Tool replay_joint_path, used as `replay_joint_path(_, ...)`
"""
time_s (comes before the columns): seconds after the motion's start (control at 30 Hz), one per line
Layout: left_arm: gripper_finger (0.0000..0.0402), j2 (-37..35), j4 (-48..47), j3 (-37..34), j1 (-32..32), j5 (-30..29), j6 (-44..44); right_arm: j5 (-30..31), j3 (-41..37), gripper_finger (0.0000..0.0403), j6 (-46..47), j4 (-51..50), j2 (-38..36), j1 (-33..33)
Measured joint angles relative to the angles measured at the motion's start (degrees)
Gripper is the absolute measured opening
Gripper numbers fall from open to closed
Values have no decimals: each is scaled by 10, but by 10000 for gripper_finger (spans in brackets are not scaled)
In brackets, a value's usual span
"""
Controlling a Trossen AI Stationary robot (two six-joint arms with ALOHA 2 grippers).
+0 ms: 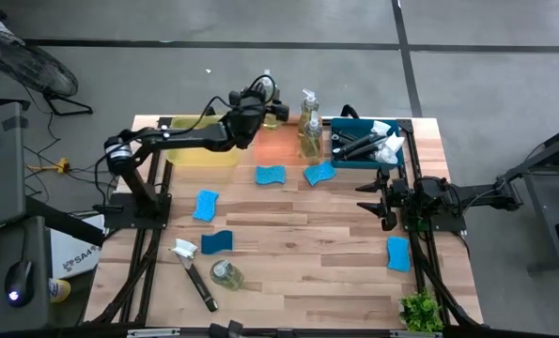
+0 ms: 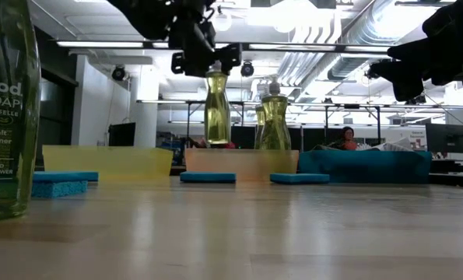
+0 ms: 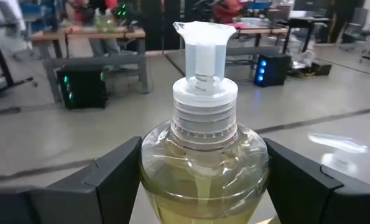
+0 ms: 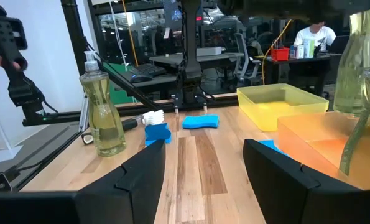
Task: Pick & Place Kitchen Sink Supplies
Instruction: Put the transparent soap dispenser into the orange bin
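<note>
1. High view: the left gripper (image 1: 271, 110) is reaching over the back of the desk (image 1: 298, 253), holding a pump bottle (image 1: 270, 113) above the orange tray (image 1: 277, 143), where two more bottles (image 1: 309, 127) are standing. Blue sponges (image 1: 271, 175) are lying scattered on the wood, and a dish brush (image 1: 196, 277) and another bottle are sitting near the front edge. The right gripper (image 1: 384, 199) is waiting beside the blue tray (image 1: 365, 150).

2. Low view: the held bottle (image 2: 217, 105) is hanging upright over the orange tray (image 2: 241, 165), its base looking just clear of the rim.

3. Left wrist view: the fingers (image 3: 116, 171) are clamping the bottle's shoulders (image 3: 203, 168) below the white pump collar. Nearly full, it is probably heavy, and the smooth clear plastic is likely slippery; the narrowing under the shoulders seems the safest hold.

4. Right wrist view: the right fingers (image 4: 141, 171) are standing apart, gripping nothing.
</note>
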Motion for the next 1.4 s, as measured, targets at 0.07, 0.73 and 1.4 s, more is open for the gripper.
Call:
replay_joint_path(0.07,284,12,1,5,3,0,-20,0,0,210,0,0,0,0)
replay_joint_path(0.73,284,72,-18,6,17,-17,-65,0,0,210,0,0,0,0)
replay_joint_path(1.4,284,106,-17,5,17,-30,-77,0,0,210,0,1,0,0)
